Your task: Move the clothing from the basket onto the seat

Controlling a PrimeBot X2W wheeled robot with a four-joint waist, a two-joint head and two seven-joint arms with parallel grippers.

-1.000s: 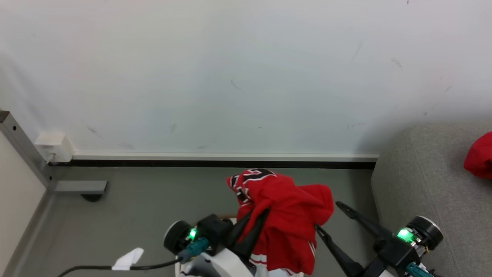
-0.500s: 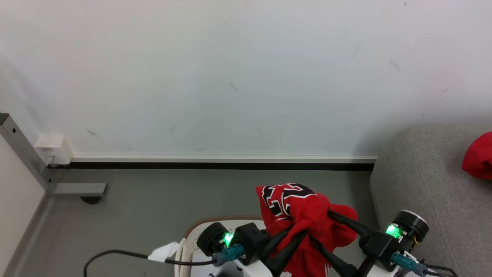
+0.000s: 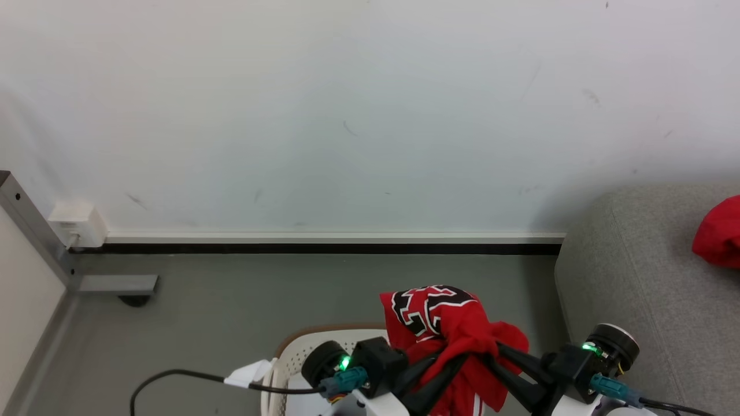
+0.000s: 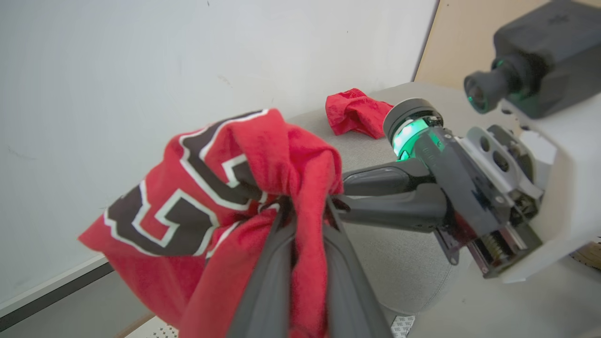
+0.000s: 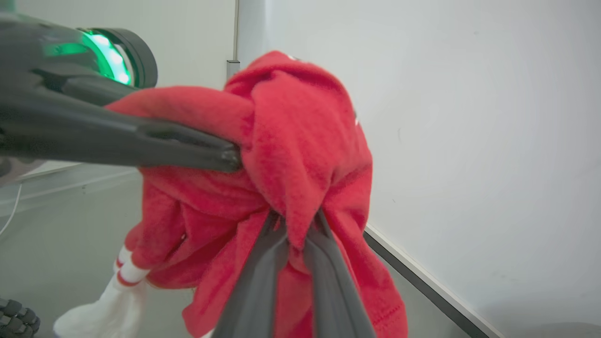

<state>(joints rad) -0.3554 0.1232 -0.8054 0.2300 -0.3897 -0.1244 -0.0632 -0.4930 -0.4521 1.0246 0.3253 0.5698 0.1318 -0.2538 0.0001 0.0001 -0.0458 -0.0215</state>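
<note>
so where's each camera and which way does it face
Head view: on the head, facing down at floor, wall and grey sofa; left gripper and right gripper at bottom.
Left wrist view: along its own fingers toward the sofa; right gripper juts in.
Right wrist view: along its own fingers toward the wall; left gripper juts in.
Shared: the red jersey, pinched by both.

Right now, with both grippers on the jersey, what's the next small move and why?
Probably open the left gripper, leaving the jersey to the right one: left gripper and right gripper are shut on the jersey, held up over the basket.
</note>
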